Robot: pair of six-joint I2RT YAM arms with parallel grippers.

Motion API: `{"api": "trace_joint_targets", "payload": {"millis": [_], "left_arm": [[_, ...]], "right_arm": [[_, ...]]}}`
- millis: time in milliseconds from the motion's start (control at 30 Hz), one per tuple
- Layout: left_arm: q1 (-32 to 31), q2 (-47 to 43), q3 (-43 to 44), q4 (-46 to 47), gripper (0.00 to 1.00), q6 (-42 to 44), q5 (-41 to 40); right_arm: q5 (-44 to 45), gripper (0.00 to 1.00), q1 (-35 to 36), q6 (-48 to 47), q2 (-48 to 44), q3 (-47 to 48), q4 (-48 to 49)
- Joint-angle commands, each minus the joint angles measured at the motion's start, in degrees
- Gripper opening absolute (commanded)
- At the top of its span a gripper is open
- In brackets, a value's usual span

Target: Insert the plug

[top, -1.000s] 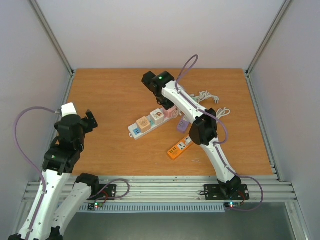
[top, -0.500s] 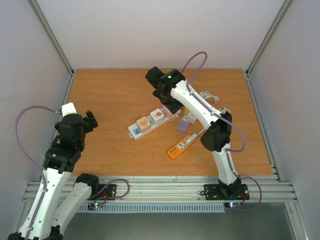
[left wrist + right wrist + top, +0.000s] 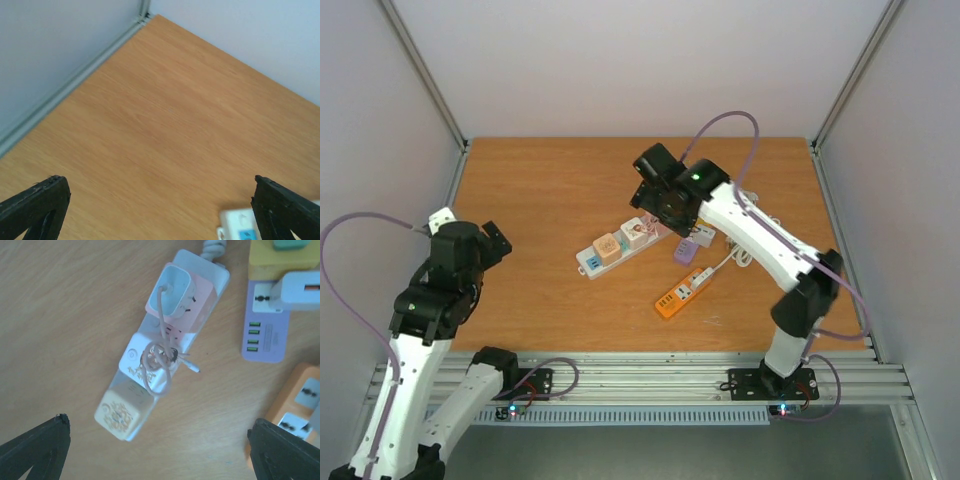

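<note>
The plug (image 3: 175, 290), a white charger with a thin pinkish cable (image 3: 157, 360) coiled beside it, sits in the pink socket of the white power strip (image 3: 150, 385). The strip lies slantwise mid-table (image 3: 592, 259). My right gripper (image 3: 160, 452) hovers above the strip, open, with nothing between its fingers; from above it (image 3: 655, 192) covers the strip's far end. My left gripper (image 3: 160, 210) is open over bare wood at the table's left (image 3: 498, 243), with only the strip's near end (image 3: 240, 225) at the lower edge of its view.
A purple power strip (image 3: 265, 320) with a white adapter (image 3: 300, 290) lies right of the white strip. An orange strip (image 3: 680, 293) lies nearer the front. A white coiled cord (image 3: 752, 203) sits at the back right. Walls enclose the table on three sides.
My right gripper has opened, let go of the plug and risen off the strip, with its elbow swinging right. The left arm has shifted slightly left.
</note>
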Motion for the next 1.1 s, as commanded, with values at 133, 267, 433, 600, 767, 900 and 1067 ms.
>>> {"api": "trace_joint_targets", "payload": {"millis": [133, 267, 433, 600, 767, 900, 1067], "left_arm": [[0.3, -7.8, -3.1, 3.1, 0.99, 4.9, 28.1], [0.3, -10.0, -2.8, 2.8, 0.99, 7.2, 31.0], [0.3, -8.0, 1.3, 0.3, 0.99, 9.7, 31.6], [0.3, -7.0, 6.1, -1.1, 0.99, 12.3, 29.4], [0.3, -6.9, 12.0, -4.5, 0.99, 14.9, 24.4], [0.3, -7.2, 13.7, -5.3, 0.99, 16.9, 22.3], [0.3, -7.6, 13.3, -4.0, 0.99, 17.7, 21.9]], "right_arm": [[-6.5, 0.96, -0.8, -29.4, -29.7, -31.8, 29.0], [-5.0, 0.97, -2.3, -34.3, -41.7, -39.0, 25.4], [5.8, 0.98, -2.4, -40.4, -51.9, -41.3, 16.9], [17.2, 0.98, -2.4, -42.9, -61.8, -42.4, 12.3], [31.2, 0.98, -2.4, -39.3, -73.5, -44.9, 9.4], [33.9, 0.98, -2.5, -38.6, -81.1, -47.3, 11.1], [35.3, 0.98, -2.4, -38.5, -83.7, -48.9, 11.8]]}}
